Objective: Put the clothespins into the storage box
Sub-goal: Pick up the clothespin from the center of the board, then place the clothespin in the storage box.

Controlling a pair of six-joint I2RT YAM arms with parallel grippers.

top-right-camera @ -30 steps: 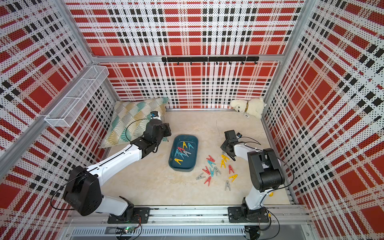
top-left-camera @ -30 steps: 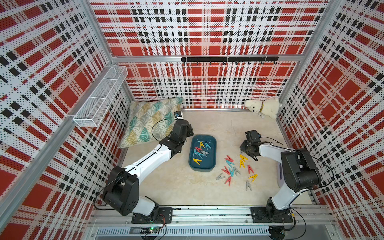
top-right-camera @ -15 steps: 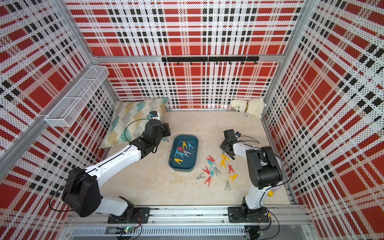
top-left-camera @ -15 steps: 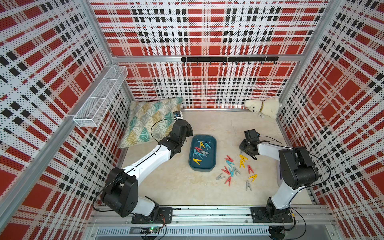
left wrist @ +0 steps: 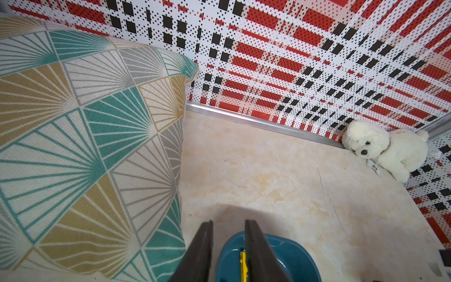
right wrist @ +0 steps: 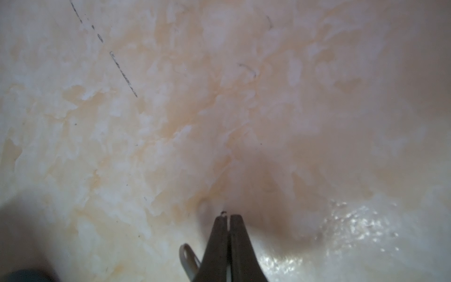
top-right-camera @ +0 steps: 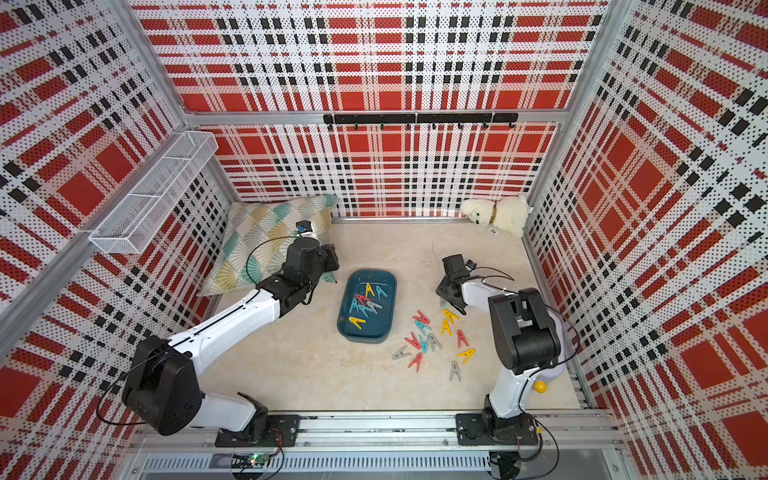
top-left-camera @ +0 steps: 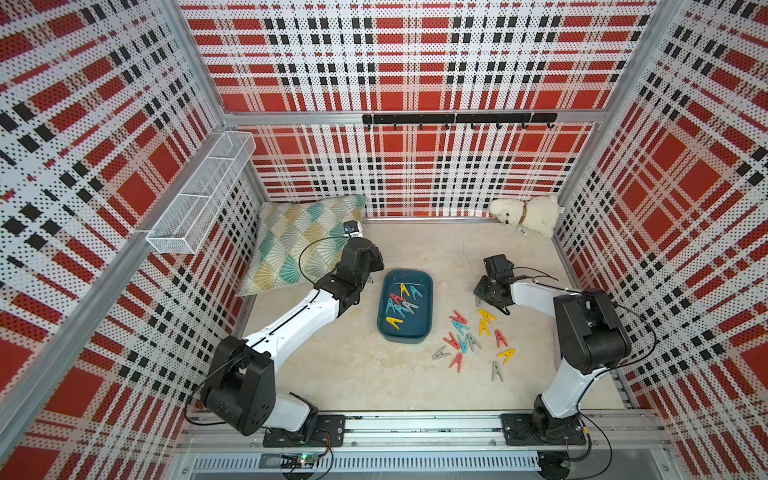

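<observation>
Your right end effector (right wrist: 229, 217) sits together beside a pale clothespin (right wrist: 188, 258); your left end effector (left wrist: 229, 222) gapes near the storage box (left wrist: 292, 254).

Bright even top views, right wrist view dim, blurred, glare patch

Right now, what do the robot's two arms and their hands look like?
Both the left arm and right arm have glossy white links between bulky black joint housings, on black base plates bolted to a silver rail. Thin black cables loop near the wrists. The left hand and right hand each end in two flat, dark grey, tapering fingers.
</observation>
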